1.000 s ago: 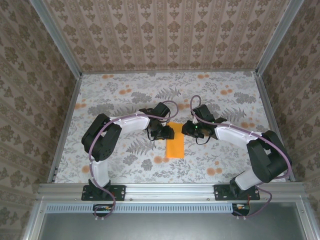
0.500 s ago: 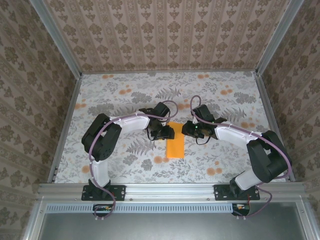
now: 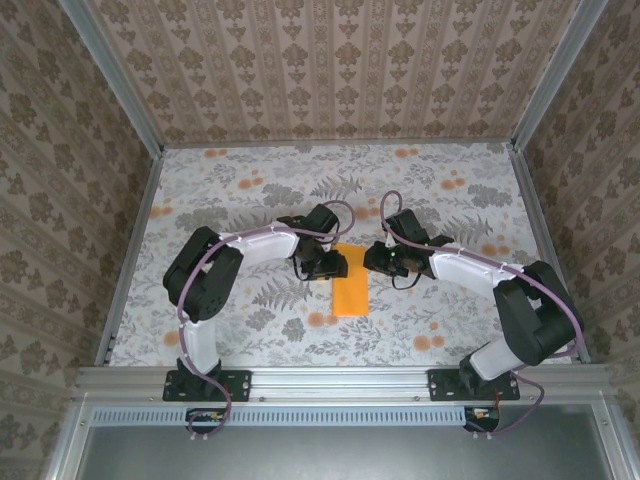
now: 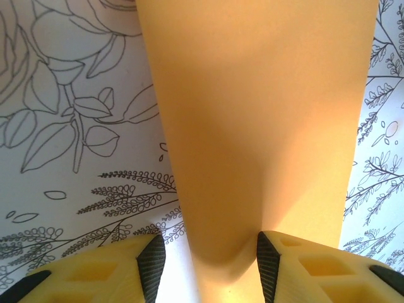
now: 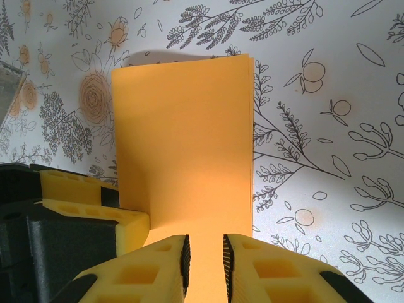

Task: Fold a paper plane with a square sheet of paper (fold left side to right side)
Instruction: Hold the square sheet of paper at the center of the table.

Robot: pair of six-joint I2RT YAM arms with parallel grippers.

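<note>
Hardly any movement is registered since a second ago. Folded into a narrow, bright orange rectangle, the square sheet of paper [image 3: 351, 288] is laid flat on the floral cloth [image 3: 240, 190] mid-table, between both grippers. The left gripper [image 4: 210, 252] is about half open astride the sheet's left edge, and the right gripper [image 5: 205, 252] is held narrowly parted over its edge.

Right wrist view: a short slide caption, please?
Right gripper over the folded orange paper, left gripper alongside, on floral cloth.

Square sheet of paper [image 3: 351, 296], partly hidden
Far end under left gripper [image 3: 337, 266] and right gripper [image 3: 371, 258]; cropped in left wrist view.
</note>
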